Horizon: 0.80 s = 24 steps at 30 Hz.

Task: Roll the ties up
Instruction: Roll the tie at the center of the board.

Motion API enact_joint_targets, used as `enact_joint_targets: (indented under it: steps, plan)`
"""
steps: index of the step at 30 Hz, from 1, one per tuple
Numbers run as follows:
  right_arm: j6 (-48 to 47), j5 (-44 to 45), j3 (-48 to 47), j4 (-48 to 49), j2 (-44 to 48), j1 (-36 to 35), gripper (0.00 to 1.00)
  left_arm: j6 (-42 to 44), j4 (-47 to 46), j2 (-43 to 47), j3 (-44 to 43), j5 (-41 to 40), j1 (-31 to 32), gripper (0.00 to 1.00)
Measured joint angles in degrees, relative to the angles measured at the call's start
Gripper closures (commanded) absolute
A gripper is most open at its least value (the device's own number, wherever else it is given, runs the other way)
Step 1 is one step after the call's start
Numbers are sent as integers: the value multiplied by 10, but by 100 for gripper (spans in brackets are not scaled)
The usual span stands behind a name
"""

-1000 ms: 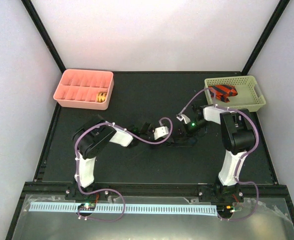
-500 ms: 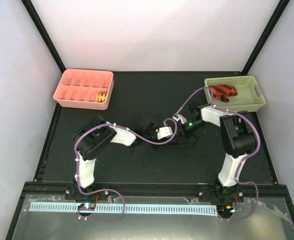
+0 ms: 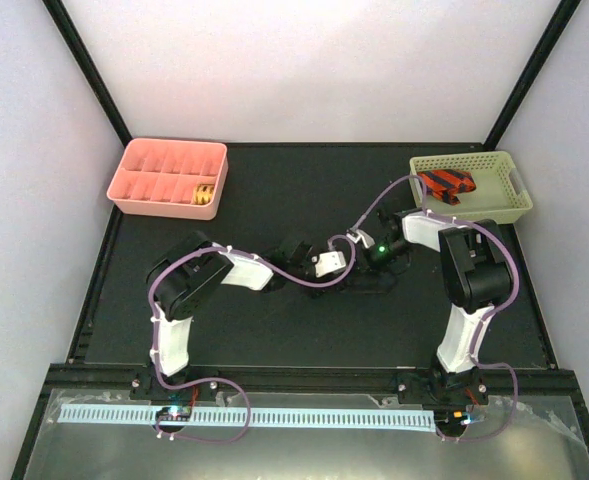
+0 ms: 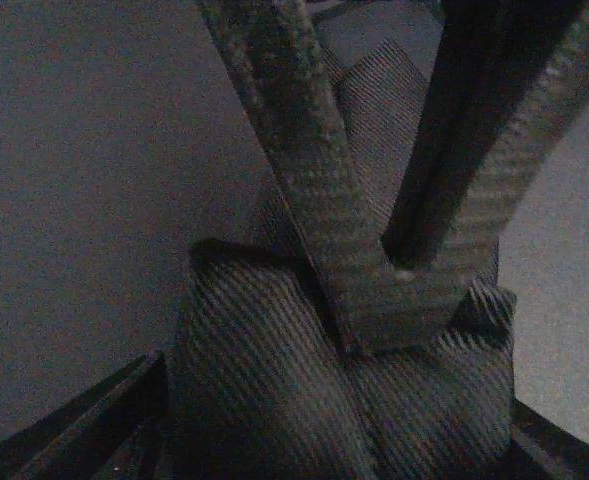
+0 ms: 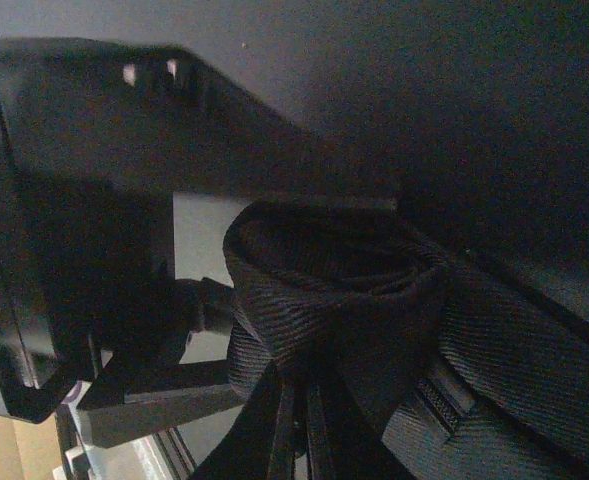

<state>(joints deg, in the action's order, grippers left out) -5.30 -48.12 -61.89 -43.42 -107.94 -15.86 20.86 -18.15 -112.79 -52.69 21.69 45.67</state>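
Observation:
A dark striped tie (image 4: 254, 350) lies mid-table (image 3: 372, 287), hard to tell from the black mat. In the left wrist view its folded bundle fills the gap between my left gripper's (image 4: 339, 440) fingers, with my right gripper's two fingers reaching onto it from above. In the right wrist view the tie (image 5: 334, 290) is coiled into a roll, and my right gripper (image 5: 299, 420) pinches its fabric with the fingers close together. In the top view the left gripper (image 3: 350, 272) and right gripper (image 3: 370, 272) meet at the tie.
A pale green basket (image 3: 504, 205) at the back right holds a red and black tie (image 3: 446, 183). A pink divided tray (image 3: 169, 178) at the back left holds a yellow rolled tie (image 3: 205, 194). Purple cables loop over both arms.
My left gripper has moved right and closed in on the right gripper at the tie. The right wrist has shifted slightly left.

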Motion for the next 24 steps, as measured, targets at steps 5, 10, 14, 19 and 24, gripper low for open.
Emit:
enact_joint_targets:
  steps: [5,10,14,19,24]
  plan:
    - [-8,-7,12,0,2,16,98,1,-9,14,22,11,-6,1]
    - [-17,-14,32,0,6,34,98,2,-26,32,55,31,-11,1]
    - [-17,-13,33,-2,6,40,98,7,-47,33,61,53,-13,1]
    - [-12,-7,31,-6,-2,40,98,8,-71,33,61,55,-14,1]
    - [-11,-11,5,-35,-36,42,98,-10,-100,42,83,53,-28,1]
